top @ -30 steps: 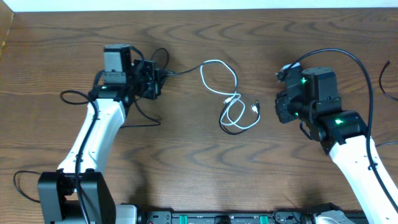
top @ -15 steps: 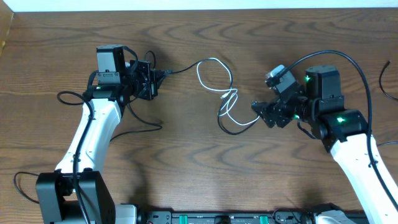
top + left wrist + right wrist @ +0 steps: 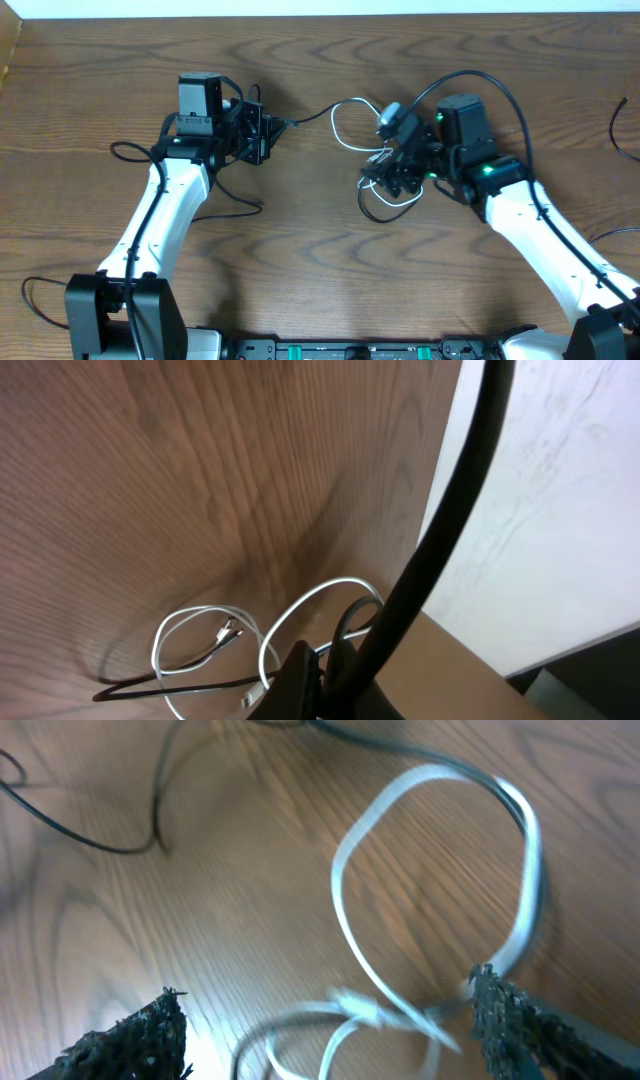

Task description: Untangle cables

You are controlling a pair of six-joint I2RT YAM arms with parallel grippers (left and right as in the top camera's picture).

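A white cable (image 3: pixel 345 113) loops across the table's middle and knots with a thin black cable (image 3: pixel 378 212) in a small tangle. My left gripper (image 3: pixel 272 128) is shut partway along the black cable, which runs right toward the white loop. In the left wrist view the shut gripper (image 3: pixel 325 665) pinches that black cable, with the white cable's loops (image 3: pixel 200 650) beyond it. My right gripper (image 3: pixel 388 172) hangs open over the tangle. In the right wrist view its gripper (image 3: pixel 330 1030) straddles the white knot (image 3: pixel 370 1010), one finger (image 3: pixel 140 1040) on each side, and nothing is gripped.
Another thin black cable (image 3: pixel 622 128) curls at the right edge. The left arm's thicker black wires (image 3: pixel 130 155) trail over the table beside it. The table's far edge (image 3: pixel 320 16) meets a white wall; a rail with green lights (image 3: pixel 350 350) runs along the near edge.
My right gripper has opened wide and swung left to sit over the tangle. The left gripper, still shut on the black cable, shifted slightly, and the white loop moved with it.
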